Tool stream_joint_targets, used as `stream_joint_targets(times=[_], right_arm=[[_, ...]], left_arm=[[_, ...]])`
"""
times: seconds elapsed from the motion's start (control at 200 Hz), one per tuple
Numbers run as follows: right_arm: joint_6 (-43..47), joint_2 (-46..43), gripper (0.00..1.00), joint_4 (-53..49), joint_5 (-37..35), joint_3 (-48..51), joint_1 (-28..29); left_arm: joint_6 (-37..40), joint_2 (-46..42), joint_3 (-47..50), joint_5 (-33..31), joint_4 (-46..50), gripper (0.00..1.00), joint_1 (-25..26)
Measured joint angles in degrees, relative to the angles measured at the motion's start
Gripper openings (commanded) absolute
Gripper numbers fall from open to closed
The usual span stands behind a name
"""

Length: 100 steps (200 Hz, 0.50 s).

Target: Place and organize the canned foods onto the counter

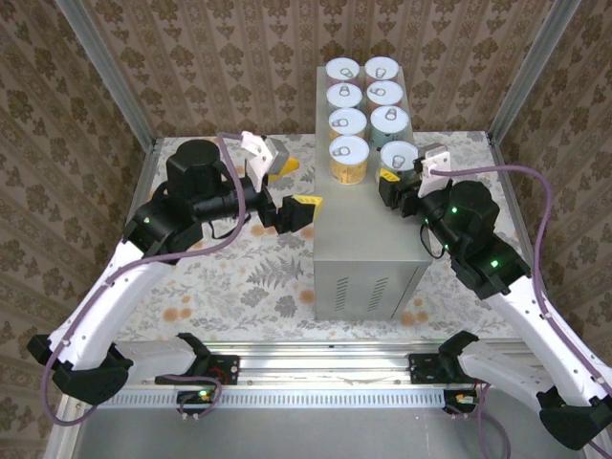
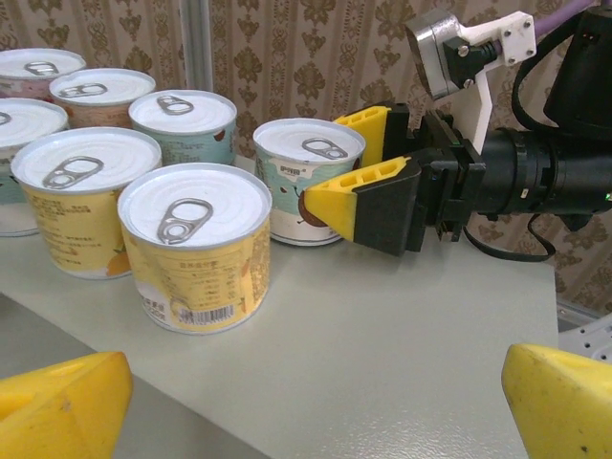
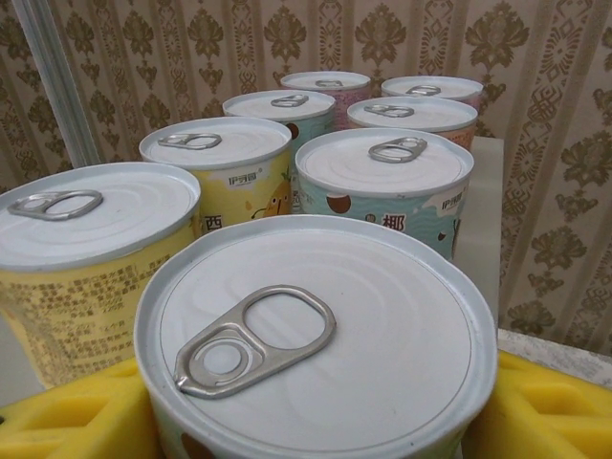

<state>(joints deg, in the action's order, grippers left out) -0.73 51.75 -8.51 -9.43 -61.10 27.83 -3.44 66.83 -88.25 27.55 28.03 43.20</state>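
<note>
- Eight canned foods [image 1: 348, 124] are standing upright on the far half of the counter [image 1: 368, 249]. They are sitting lids up in two columns of four, each tin touching or just beside its neighbours.
- The right gripper [image 1: 394, 172] is reaching in from the right side and is closed on the near-right tin [image 1: 398, 156]. One yellow finger [image 3: 545, 402] is pressing on each side of the tin's wall.
- In the left wrist view this tin's base is sitting on the grey top. It is closing the near end of the right column, just beside the yellow-labelled tin [image 1: 350, 156] on its left.
- The held tin's label is showing teal and white with a brown patch.
- The left gripper [image 1: 304, 212] is hanging just off the counter's left edge, over the floral floor [image 1: 239, 277]. Its jaws are spread wide and are holding nothing.
- The left gripper is pointing right, toward the tins, and is well apart from them.
</note>
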Motion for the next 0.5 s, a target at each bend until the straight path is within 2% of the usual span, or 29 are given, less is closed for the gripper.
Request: stream_joint_targets(times=[0.37,0.5], right_arm=[[-0.63,2.01,0.68,1.51,3.17,-0.68,-1.33],[-0.61,2.01,0.72,1.51,3.82,-0.68,-1.33]], left_arm=[[0.02,1.33,-1.20,-0.42,0.02,1.00,-0.20],[0.02,1.60,-1.22,-0.42,0.04,1.00,-0.22]])
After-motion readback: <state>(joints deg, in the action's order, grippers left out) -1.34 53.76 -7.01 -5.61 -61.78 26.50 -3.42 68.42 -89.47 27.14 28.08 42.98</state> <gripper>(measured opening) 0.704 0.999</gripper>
